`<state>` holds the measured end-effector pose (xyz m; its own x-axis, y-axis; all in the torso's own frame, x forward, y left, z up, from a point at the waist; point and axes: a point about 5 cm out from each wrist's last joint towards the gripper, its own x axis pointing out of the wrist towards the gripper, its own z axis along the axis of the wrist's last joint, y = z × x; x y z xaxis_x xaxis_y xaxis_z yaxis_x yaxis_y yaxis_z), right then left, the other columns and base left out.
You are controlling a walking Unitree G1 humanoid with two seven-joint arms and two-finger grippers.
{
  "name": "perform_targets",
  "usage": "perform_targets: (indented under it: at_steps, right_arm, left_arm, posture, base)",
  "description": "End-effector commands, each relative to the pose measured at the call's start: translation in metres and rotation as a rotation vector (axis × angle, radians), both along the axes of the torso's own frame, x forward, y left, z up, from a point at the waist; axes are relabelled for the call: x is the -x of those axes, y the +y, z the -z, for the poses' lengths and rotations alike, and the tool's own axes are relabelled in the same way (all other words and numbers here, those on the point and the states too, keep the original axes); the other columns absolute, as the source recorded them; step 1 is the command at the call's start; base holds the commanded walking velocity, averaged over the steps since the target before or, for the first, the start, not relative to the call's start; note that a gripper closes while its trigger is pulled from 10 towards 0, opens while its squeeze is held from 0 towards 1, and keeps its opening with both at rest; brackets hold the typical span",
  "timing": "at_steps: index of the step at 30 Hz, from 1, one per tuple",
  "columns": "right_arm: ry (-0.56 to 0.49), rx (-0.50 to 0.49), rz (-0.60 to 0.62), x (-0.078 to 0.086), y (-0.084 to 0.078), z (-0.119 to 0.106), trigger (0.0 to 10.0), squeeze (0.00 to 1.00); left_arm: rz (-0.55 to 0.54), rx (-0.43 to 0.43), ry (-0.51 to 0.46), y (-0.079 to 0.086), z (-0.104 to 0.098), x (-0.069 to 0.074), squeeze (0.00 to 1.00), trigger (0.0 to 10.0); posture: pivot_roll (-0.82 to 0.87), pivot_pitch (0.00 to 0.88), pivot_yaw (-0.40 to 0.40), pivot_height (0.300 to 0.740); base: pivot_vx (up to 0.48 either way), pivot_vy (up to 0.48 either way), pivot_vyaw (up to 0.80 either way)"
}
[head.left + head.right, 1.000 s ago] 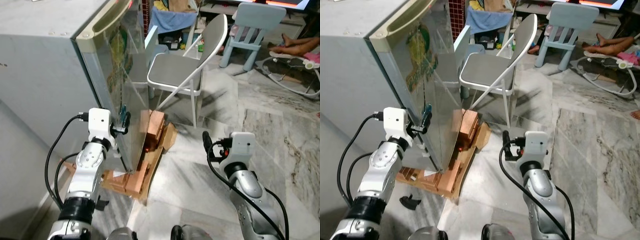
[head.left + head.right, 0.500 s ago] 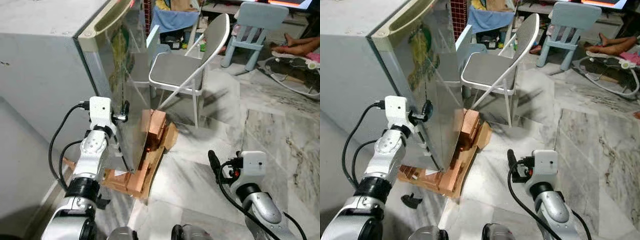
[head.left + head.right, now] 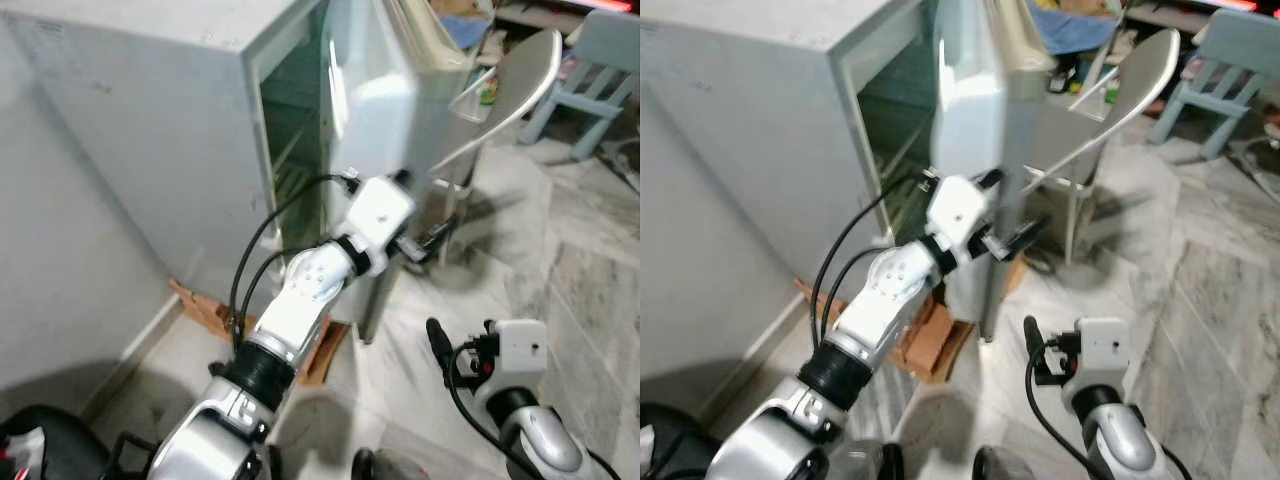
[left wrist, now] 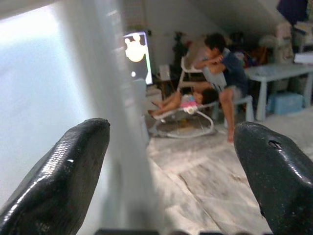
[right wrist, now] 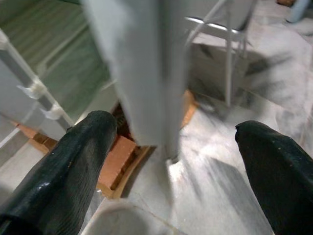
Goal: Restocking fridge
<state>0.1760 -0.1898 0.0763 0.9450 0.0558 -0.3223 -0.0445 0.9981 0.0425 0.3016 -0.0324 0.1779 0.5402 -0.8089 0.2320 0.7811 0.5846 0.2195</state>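
Plainly the biggest thing in sight is the fridge (image 3: 150,110), a pale grey box standing on the marble floor (image 3: 590,270) with its base raised on wooden blocks (image 3: 930,340). Its door (image 3: 975,120) is swung partly open, edge toward the camera, so the dim green interior (image 3: 295,150) with its wire shelves shows through the gap. Beyond the door stands a grey folding chair (image 3: 1120,100), and farther back a light blue child's chair (image 3: 1230,50). The robot's left arm reaches up across the middle of the scene, and the left claw (image 3: 1012,238) sits at the free edge of the door near its mid height. In the left wrist view its two black fingers (image 4: 58,171) are spread wide apart with the blurred door edge running between them; whether either finger touches the door cannot be told. That same view looks out past the door to a room where a person (image 4: 222,73) sits bent over a baby bouncer (image 4: 183,115). The right claw (image 3: 436,338) hangs low over the floor just short of the door's bottom corner, its fingers (image 5: 63,166) likewise parted wide and holding nothing, with the door's lower edge and the blocks seen between them.
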Motion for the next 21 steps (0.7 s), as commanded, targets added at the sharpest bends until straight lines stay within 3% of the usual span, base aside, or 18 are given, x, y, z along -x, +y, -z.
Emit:
perform_targets:
  at_steps: [1, 3, 5, 6, 8, 10, 11, 13, 14, 15, 17, 18, 19, 21]
  right_arm:
    - [0.004, -0.01, 0.014, 0.001, -0.002, 0.005, 10.0, 0.0]
    - [0.002, -0.016, 0.016, 0.001, -0.002, 0.008, 10.0, 0.0]
    - [0.007, -0.025, 0.023, 0.001, -0.003, 0.015, 10.0, 0.0]
    - [0.007, -0.025, 0.023, 0.001, -0.003, 0.015, 10.0, 0.0]
    - [-0.007, -0.021, 0.014, 0.0, -0.004, 0.022, 10.0, 0.0]
    - [-0.016, -0.017, 0.01, -0.002, -0.005, 0.025, 10.0, 0.0]
    - [-0.026, -0.015, 0.014, -0.003, -0.006, 0.027, 10.0, 0.0]
    - [-0.031, -0.014, 0.017, -0.005, -0.007, 0.027, 10.0, 0.0]
    - [-0.047, -0.01, 0.023, -0.01, -0.009, 0.025, 10.0, 0.0]
    - [-0.047, -0.01, 0.023, -0.01, -0.009, 0.025, 10.0, 0.0]
    - [-0.067, -0.009, 0.027, -0.015, -0.01, 0.023, 10.0, 0.0]
    - [-0.067, -0.009, 0.027, -0.015, -0.01, 0.023, 10.0, 0.0]
    - [-0.079, -0.007, 0.022, -0.018, -0.008, 0.022, 10.0, 0.0]
    - [-0.086, -0.004, 0.013, -0.02, -0.006, 0.022, 10.0, 0.0]
  left_arm:
    - [0.054, 0.095, -0.01, -0.034, -0.023, 0.007, 0.0, 10.0]
    - [0.007, 0.101, 0.011, -0.025, -0.019, 0.001, 0.0, 10.0]
    - [-0.085, 0.08, 0.036, -0.002, -0.008, -0.009, 0.0, 10.0]
    - [-0.085, 0.08, 0.036, -0.002, -0.008, -0.009, 0.0, 10.0]
    - [-0.159, 0.077, 0.104, 0.03, 0.011, -0.016, 0.0, 10.0]
    - [-0.198, 0.069, 0.116, 0.041, 0.018, -0.017, 0.0, 10.0]
    - [-0.236, 0.043, 0.12, 0.054, 0.026, -0.017, 0.0, 10.0]
    - [-0.256, 0.031, 0.129, 0.061, 0.031, -0.017, 0.0, 10.0]
    - [-0.311, 0.023, 0.16, 0.078, 0.041, -0.016, 0.0, 10.0]
    - [-0.311, 0.023, 0.16, 0.078, 0.041, -0.016, 0.0, 10.0]
    - [-0.375, 0.003, 0.167, 0.099, 0.05, -0.012, 0.0, 10.0]
    - [-0.375, 0.003, 0.167, 0.099, 0.05, -0.012, 0.0, 10.0]
    - [-0.414, -0.021, 0.168, 0.113, 0.054, -0.007, 0.0, 10.0]
    - [-0.444, -0.039, 0.17, 0.123, 0.058, -0.003, 0.0, 10.0]
  posture:
    - [-0.04, 0.09, 0.023, 0.74]
    - [-0.04, 0.09, 0.025, 0.74]
    - [-0.03, 0.086, 0.029, 0.74]
    - [-0.03, 0.086, 0.029, 0.74]
    - [-0.03, 0.077, 0.037, 0.74]
    - [-0.03, 0.074, 0.042, 0.74]
    - [-0.04, 0.071, 0.049, 0.74]
    - [-0.04, 0.071, 0.051, 0.74]
    - [-0.04, 0.068, 0.052, 0.74]
    - [-0.04, 0.068, 0.052, 0.74]
    - [-0.03, 0.063, 0.051, 0.74]
    - [-0.03, 0.063, 0.051, 0.74]
    - [-0.03, 0.062, 0.048, 0.74]
    - [-0.02, 0.059, 0.043, 0.74]
  base:
    - [0.0, 0.0, 0.0]
    - [0.0, 0.0, 0.0]
    - [0.0, 0.0, 0.0]
    - [0.0, 0.0, 0.0]
    - [0.0, 0.0, 0.0]
    - [0.127, -0.201, 0.0]
    - [0.0, -0.416, 0.0]
    - [0.0, -0.416, 0.0]
    - [0.0, -0.416, 0.0]
    - [0.0, -0.416, 0.0]
    - [0.0, -0.418, 0.0]
    - [0.0, -0.42, 0.0]
    - [0.24, -0.412, 0.0]
    - [0.246, -0.411, 0.0]
